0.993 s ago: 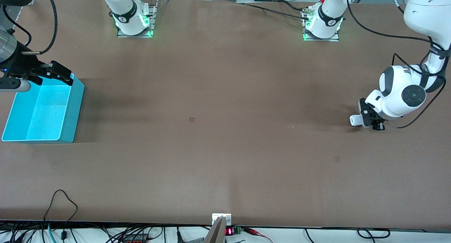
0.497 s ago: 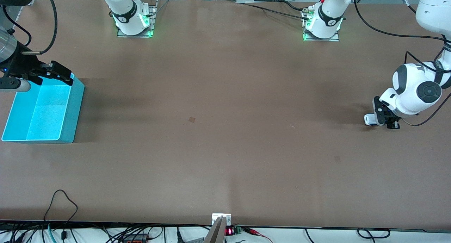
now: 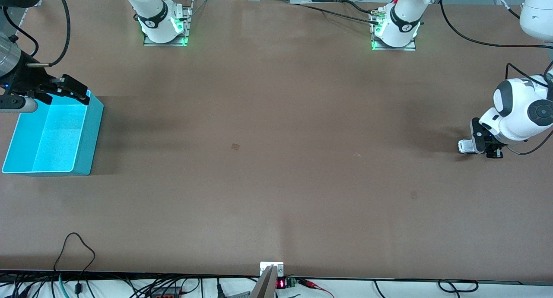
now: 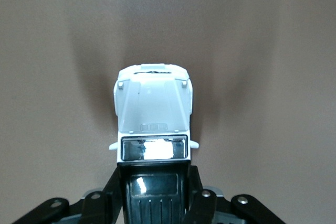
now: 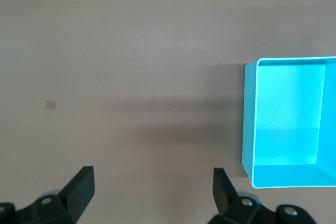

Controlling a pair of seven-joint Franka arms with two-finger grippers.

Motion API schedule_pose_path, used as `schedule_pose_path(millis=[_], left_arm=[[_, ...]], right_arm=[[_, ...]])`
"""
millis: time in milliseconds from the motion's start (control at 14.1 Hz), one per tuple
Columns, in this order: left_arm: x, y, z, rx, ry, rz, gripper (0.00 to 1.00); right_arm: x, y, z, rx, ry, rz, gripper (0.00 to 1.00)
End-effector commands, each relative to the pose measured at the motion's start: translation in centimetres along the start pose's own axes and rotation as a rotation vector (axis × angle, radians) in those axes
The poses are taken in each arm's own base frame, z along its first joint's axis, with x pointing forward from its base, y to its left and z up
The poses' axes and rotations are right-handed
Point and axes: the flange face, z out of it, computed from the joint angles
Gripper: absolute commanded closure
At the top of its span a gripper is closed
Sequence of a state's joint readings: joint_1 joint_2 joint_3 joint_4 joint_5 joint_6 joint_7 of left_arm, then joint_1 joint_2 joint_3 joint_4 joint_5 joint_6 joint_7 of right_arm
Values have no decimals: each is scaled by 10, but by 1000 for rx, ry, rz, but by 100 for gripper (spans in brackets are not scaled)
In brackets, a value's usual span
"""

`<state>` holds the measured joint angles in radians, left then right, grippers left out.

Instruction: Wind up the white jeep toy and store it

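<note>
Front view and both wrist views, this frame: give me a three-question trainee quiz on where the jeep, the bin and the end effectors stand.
1. True or false: the white jeep toy lies inside the blue bin.
2. Which end effector grips the jeep?
A. left end effector
B. right end effector
C. neither
3. Fill in: the right end effector is ____ and waits at the bin's end of the table.

Key:
1. False; the bin is empty, and the jeep is at the left arm's end of the table.
2. A
3. open

You get even overhead light: the worktop (image 3: 276,160) carries soft shadows, the white jeep toy's (image 4: 153,114) windscreen glares, and the blue bin (image 3: 52,136) glows overexposed.
</note>
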<state>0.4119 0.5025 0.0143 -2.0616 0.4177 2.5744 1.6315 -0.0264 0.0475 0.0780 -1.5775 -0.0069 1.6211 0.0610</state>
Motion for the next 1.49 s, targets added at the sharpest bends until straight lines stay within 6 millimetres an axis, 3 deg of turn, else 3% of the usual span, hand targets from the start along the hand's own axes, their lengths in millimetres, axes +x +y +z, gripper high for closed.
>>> schedule_pose_path(millis=[0, 142, 213, 426, 709, 993, 1419], left_arm=[[8, 0, 42, -27, 15, 43, 80], [12, -9, 31, -4, 16, 45, 22], [14, -12, 24, 5, 16, 48, 0], [19, -20, -5, 21, 8, 54, 0], [18, -25, -60, -5, -7, 5, 0], [27, -50, -109, -122, -28, -71, 0], [42, -68, -162, -171, 81, -261, 0]], right_arm=[[1, 1, -5, -6, 3, 0, 0], [1, 1, -5, -6, 3, 0, 0], [1, 1, -5, -6, 3, 0, 0], [1, 1, -5, -6, 1, -2, 0], [1, 1, -5, -6, 1, -2, 0], [1, 1, -5, -6, 3, 0, 0], [1, 1, -5, -6, 3, -2, 0]])
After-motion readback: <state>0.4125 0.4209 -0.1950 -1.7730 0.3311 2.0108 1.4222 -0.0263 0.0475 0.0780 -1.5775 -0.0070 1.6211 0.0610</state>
